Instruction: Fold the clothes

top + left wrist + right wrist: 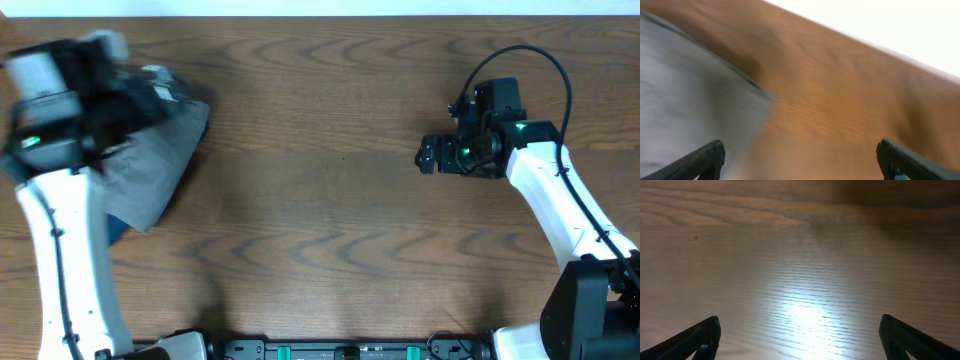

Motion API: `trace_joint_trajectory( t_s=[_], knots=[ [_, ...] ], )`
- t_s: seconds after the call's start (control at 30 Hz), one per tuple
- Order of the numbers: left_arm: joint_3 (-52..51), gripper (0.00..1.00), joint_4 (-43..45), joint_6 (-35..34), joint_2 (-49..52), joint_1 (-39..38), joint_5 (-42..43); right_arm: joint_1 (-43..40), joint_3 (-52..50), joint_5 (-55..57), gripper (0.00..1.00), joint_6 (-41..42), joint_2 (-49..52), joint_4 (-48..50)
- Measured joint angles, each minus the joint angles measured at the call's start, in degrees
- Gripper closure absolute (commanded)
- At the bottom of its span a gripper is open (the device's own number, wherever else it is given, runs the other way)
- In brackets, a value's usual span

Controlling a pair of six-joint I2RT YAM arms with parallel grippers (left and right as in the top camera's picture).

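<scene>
On the table [330, 200] at left, grey shorts [160, 165] lie over navy cloth [117, 229].

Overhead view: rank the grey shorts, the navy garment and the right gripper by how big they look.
1. grey shorts, clearly the largest.
2. right gripper.
3. navy garment. Only a sliver of the navy garment shows from under the shorts, so its real size is hidden.

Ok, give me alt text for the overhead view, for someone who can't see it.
Grey shorts lie bunched at the table's left edge under the blurred left gripper, a blue garment peeking out beneath. The right gripper hangs over bare wood.
</scene>
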Motion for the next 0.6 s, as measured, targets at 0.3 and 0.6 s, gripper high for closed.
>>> trace_joint_trajectory(
  t_s=[0.3, 0.6],
  knots=[
    [-0.6, 0.02, -30.7, 2.3, 3.1, -13.9, -11.3, -11.7, 6.5, 2.4, 0.01, 0.2, -0.9, -20.0],
    [-6.1, 0.02, -30.9, 2.3, -6.1, -14.0, -15.3, -14.1, 2.4, 4.1, 0.01, -0.7, -14.9, -20.2]
  ],
)
